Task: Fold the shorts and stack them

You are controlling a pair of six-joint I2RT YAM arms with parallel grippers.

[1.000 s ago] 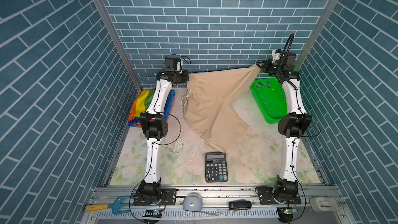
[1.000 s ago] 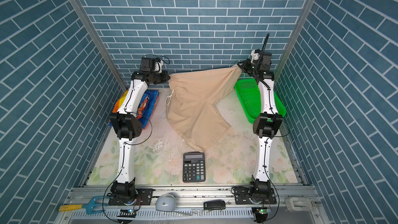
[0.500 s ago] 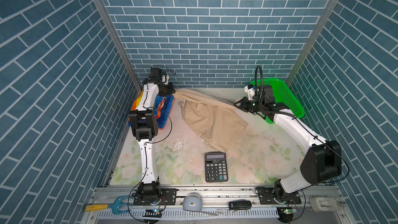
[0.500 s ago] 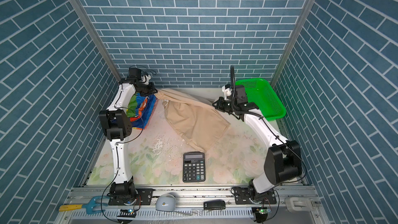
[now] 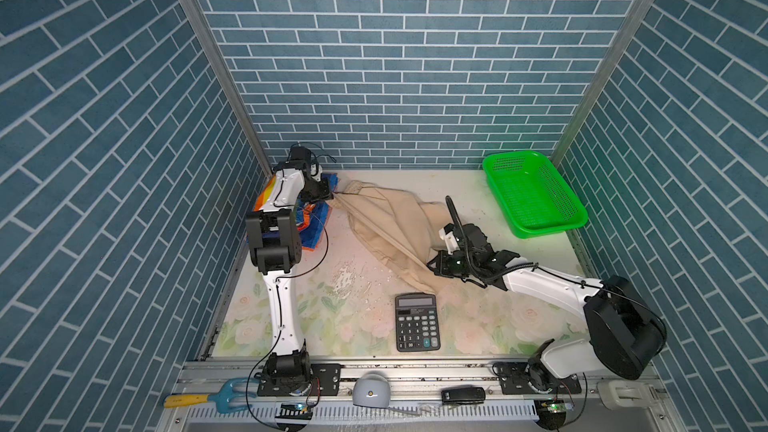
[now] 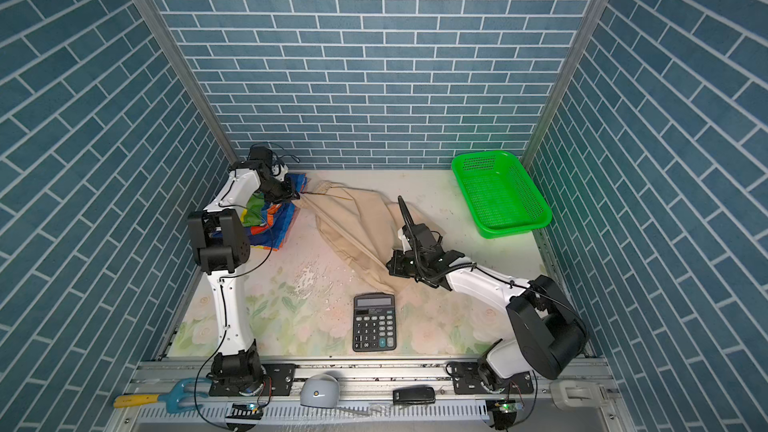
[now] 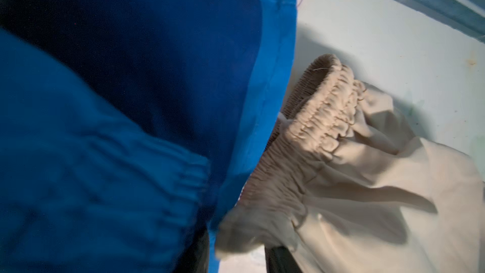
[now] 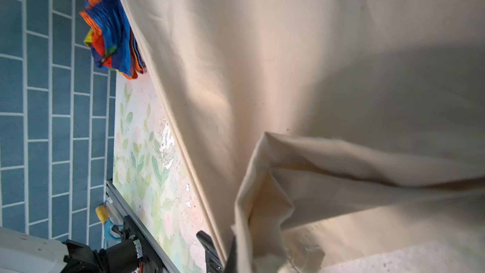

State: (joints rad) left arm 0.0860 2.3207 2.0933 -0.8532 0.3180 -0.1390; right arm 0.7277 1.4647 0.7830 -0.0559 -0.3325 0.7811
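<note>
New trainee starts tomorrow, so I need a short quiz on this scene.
1. True or false: shorts lie inside the green basket.
2. The right gripper is shut on: A) nothing, B) beige shorts, C) the green basket.
3. Which shorts lie partly beneath the left arm?
Key: 1 false, the green basket holds nothing; 2 B; 3 rainbow-striped shorts.

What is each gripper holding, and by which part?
The right gripper is shut on the beige shorts, pinching a cloth edge at their near end. The left gripper sits at the gathered waistband; whether it grips cannot be told.
</note>
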